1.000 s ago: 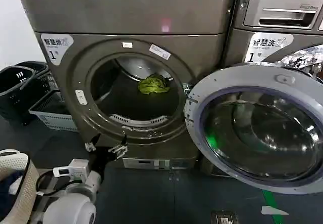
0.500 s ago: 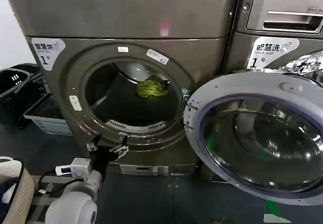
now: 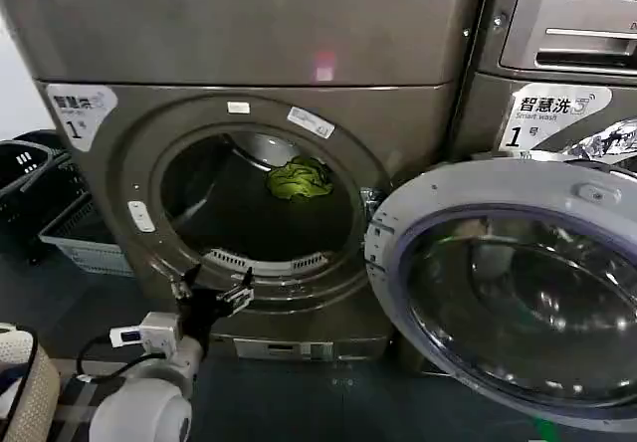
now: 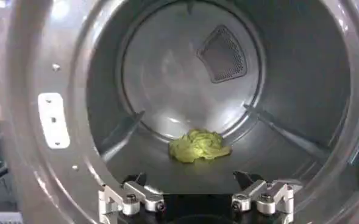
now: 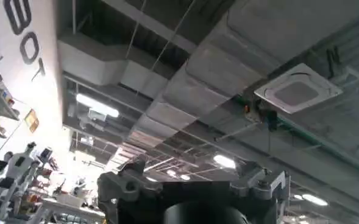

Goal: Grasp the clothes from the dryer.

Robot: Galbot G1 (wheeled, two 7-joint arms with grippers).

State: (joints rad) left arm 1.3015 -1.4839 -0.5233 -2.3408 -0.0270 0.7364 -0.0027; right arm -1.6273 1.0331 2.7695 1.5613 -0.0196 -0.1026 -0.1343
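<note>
The dryer is a dark bronze-grey front-loader with its round opening uncovered and a white "1" sticker. The clothes, a small yellow-green bundle, lie on the drum floor toward the back. My left gripper hovers just outside the lower rim of the opening, pointing into the drum. In its wrist view the left gripper stands open with nothing between the fingers, well short of the bundle. My right gripper points up at the ceiling, open and empty.
The silver-rimmed glass door hangs swung open to the right of the drum. A grey LG machine stands behind it. Dark laundry baskets sit on the floor at the left. Drum paddles rise from the drum wall.
The dryer has grown larger in the head view and shifted slightly, as if the view drew nearer. The left gripper stays below the opening's rim, still open.
</note>
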